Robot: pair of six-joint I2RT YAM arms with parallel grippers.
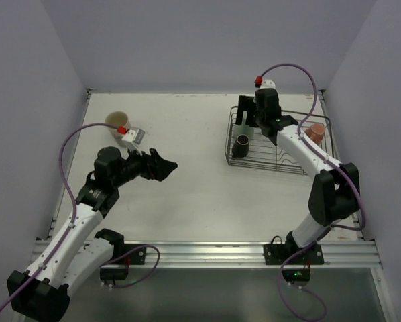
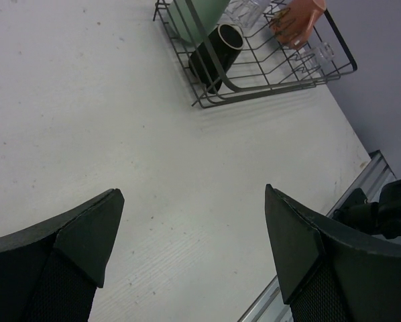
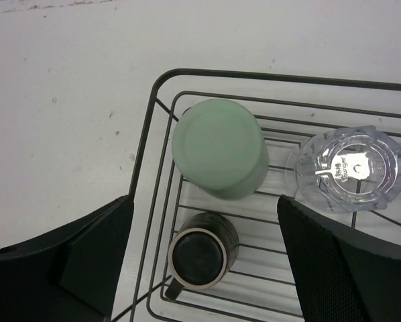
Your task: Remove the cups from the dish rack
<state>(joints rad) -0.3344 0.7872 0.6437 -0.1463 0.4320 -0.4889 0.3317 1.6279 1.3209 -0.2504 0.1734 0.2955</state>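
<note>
The dark wire dish rack (image 1: 281, 169) stands at the back right. In it are an upturned mint green cup (image 3: 219, 147), a short dark brown cup (image 3: 202, 251) just in front of it, and a salmon-pink cup (image 1: 314, 132) lying at the rack's right end. A cream-beige cup (image 1: 117, 121) stands on the table at the back left. My right gripper (image 3: 206, 201) is open and empty, hovering above the rack's left end over the mint and brown cups. My left gripper (image 1: 163, 164) is open and empty above the table's middle left, well apart from the rack (image 2: 267, 87).
A clear faceted glass (image 3: 351, 168) sits upturned in the rack right of the mint cup. Walls close in the table on three sides; a metal rail (image 1: 207, 253) runs along the near edge.
</note>
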